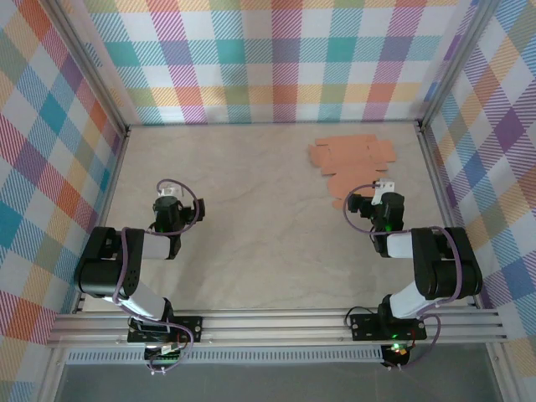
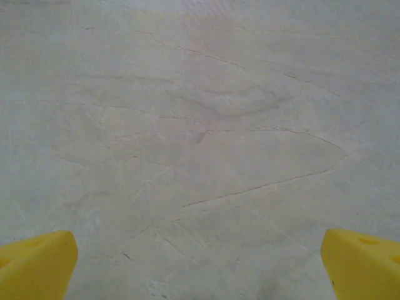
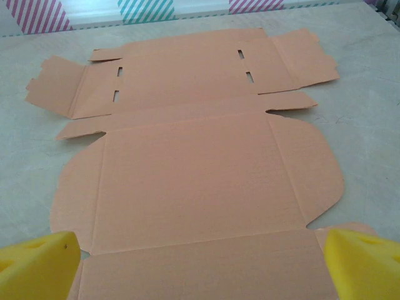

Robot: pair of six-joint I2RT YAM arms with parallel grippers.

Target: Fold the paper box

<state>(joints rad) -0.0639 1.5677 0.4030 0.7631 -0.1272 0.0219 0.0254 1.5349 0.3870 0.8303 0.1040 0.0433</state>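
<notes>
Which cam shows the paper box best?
Right wrist: the paper box lies flat and unfolded close up, with creases, slots and flaps clear. Top external shows it small, with fine detail lost.

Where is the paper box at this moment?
In the top view the paper box lies flat and unfolded on the table, far right side, its near edge beneath the right gripper.

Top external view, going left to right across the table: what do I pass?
Left gripper, open → bare table → paper box, a flat unfolded sheet. The right gripper overlaps the box's span, so it is left out.
</notes>
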